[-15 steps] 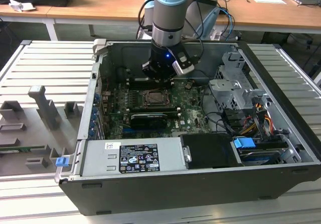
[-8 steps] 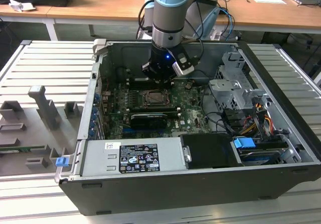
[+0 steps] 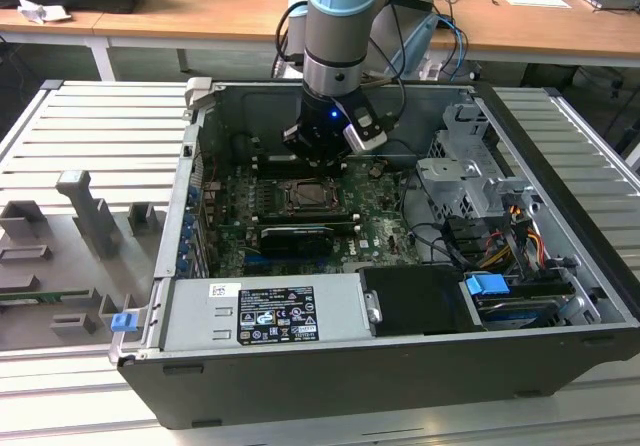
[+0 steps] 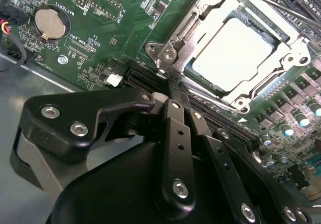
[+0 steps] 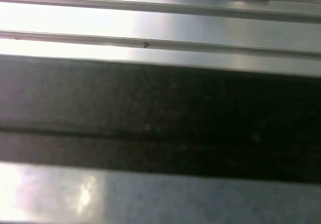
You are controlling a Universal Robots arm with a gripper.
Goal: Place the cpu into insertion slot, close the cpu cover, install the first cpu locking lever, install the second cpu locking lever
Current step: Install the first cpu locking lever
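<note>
Gripper [image 4: 173, 91]: fingers seen pressed together, nothing held, tips lowered onto the green motherboard [image 4: 100, 28] just beside the socket corner | cpu [image 4: 233, 53]: seated in the socket, pale face exposed | cpu cover [image 4: 200, 20]: laid flat around the chip | Exterior view: arm [image 3: 340, 26] is seen reaching into the open computer case [image 3: 400, 366].

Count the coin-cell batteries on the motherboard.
1. The coin-cell battery sits in its round holder on the green motherboard, well apart from the cpu. Part of the board is hidden, so others may exist.
</note>
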